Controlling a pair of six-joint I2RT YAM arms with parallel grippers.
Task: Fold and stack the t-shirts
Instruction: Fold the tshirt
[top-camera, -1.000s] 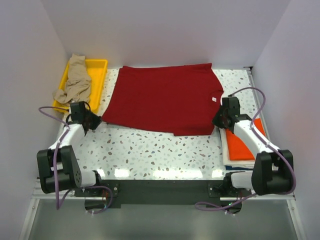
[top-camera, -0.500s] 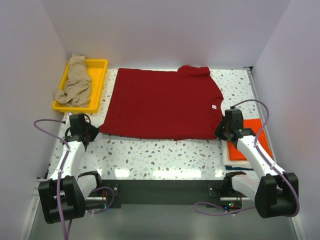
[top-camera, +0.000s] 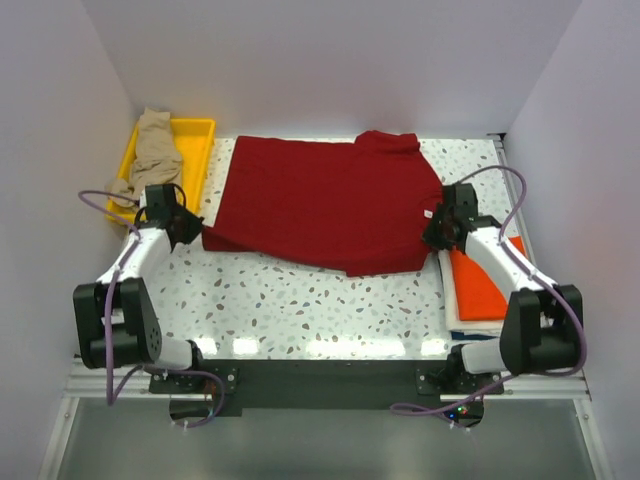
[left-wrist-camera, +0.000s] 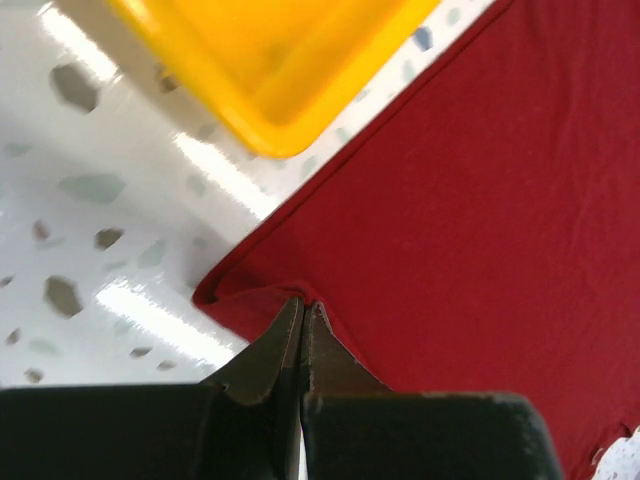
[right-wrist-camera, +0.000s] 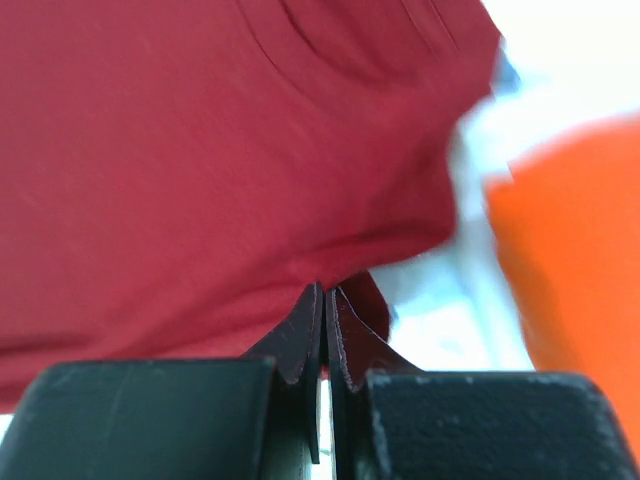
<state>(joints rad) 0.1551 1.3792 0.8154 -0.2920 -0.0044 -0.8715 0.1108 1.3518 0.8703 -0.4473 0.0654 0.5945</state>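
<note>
The dark red t-shirt (top-camera: 325, 200) lies spread across the middle of the table. My left gripper (top-camera: 193, 232) is shut on its near left corner (left-wrist-camera: 250, 295). My right gripper (top-camera: 432, 232) is shut on its near right edge (right-wrist-camera: 370, 290). The near hem sags between the two grippers. A bright orange t-shirt (top-camera: 485, 285) lies folded on a white one (top-camera: 455, 318) at the right, just beside my right gripper. The tan-beige t-shirt (top-camera: 152, 160) is crumpled in the yellow tray (top-camera: 198, 145) at the back left.
The yellow tray's near corner (left-wrist-camera: 270, 140) is close beyond my left gripper. White walls close in the back and both sides. The speckled tabletop (top-camera: 300, 300) shows in front of the red shirt.
Both grippers have moved away from me and a little inward with the red shirt's near edge, after pulling it toward me half a second ago. The near hem now sags in the middle.
</note>
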